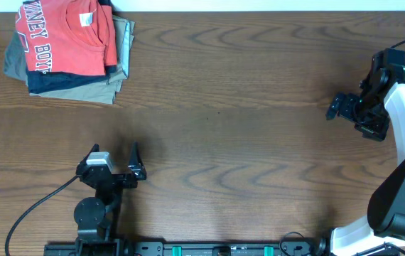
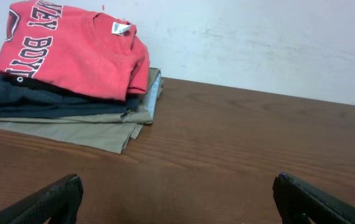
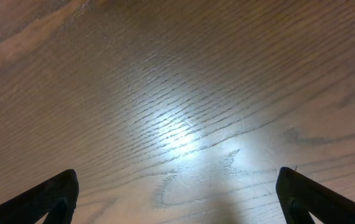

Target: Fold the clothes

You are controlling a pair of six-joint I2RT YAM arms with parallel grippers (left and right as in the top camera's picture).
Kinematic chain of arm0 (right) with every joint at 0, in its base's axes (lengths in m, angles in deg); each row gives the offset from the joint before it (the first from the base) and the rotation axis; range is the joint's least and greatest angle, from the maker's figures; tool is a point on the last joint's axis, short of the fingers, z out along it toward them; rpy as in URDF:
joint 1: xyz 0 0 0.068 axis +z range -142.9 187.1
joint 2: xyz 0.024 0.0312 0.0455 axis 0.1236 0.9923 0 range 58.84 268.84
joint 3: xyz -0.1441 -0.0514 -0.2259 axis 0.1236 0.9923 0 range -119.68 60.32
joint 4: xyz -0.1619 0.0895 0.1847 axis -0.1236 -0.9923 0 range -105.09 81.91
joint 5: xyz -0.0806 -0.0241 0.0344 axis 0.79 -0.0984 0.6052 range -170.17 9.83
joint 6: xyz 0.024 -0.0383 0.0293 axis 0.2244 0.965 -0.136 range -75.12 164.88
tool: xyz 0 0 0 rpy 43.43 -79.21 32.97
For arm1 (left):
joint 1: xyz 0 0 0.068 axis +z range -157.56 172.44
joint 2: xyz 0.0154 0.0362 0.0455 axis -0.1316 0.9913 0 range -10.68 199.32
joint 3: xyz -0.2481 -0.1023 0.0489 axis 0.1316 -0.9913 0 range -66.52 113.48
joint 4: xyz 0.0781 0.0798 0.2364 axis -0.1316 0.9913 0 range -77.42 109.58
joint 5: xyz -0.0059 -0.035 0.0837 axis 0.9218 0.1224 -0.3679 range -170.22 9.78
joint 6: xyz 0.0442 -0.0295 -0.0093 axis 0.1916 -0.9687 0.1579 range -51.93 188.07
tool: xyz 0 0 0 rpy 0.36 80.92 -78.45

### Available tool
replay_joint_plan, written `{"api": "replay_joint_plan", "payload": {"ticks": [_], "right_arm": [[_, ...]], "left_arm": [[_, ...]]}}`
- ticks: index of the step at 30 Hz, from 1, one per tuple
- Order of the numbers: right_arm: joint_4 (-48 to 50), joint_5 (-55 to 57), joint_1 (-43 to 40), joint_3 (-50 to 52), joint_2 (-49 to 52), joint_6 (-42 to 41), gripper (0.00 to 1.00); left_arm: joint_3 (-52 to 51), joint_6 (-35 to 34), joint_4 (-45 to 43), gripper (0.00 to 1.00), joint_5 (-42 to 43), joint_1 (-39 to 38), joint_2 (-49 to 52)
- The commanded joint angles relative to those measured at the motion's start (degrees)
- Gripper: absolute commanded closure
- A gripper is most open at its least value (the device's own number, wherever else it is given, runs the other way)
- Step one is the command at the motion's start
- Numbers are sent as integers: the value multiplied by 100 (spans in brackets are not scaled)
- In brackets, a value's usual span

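Black fingers (image 2: 52, 200) of the left gripper (image 2: 177, 200) sit closest to the left wrist lens, 1 at each lower corner of the picture. They are spread wide, with nothing between them but bare wood. The right gripper (image 3: 177, 199) looks the same in its own view: both jaws far apart, nothing pinched, only glare on the grain below.

Largest of all is the brown wooden table (image 1: 245, 142), bare across its middle. Next comes the stack of folded garments (image 1: 82, 91) in the far left corner, with a khaki piece at the bottom and a dark 1 above it. On top lies the coral-red T-shirt (image 1: 67, 35), folded with its white lettering face up, and the overhead frame cuts off its far end. Smallest is the white neck tag (image 1: 85, 19), which sits on the shirt's right-hand part, near the collar.

The coming move turns on 1 relation. The shirt lies ahead of the left gripper (image 1: 114, 148) and a little to its left, well apart from it. Its long axis seems to run away from the robot, roughly in line with that arm's reach. The right gripper (image 1: 344, 114) hangs at the opposite side of the table, much farther off. I judge the left arm the natural one to go for the shirt, probably at its near edge, which overhangs the dark layer.
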Motion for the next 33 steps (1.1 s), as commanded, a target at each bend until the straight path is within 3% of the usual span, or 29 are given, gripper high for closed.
{"api": "replay_joint_plan", "payload": {"ticks": [1,26,33], "right_arm": [[-2,-20,4,-31,-37,-17,1],[-2,-20,7,-31,-37,-17,1],[-2,-20,197,-31,-673,-17,1]], "left_arm": [[-140,55,120,2,13,31,-39],[-140,55,120,2,13,31,-39],[-140,55,120,2,13,31,-39]]}}
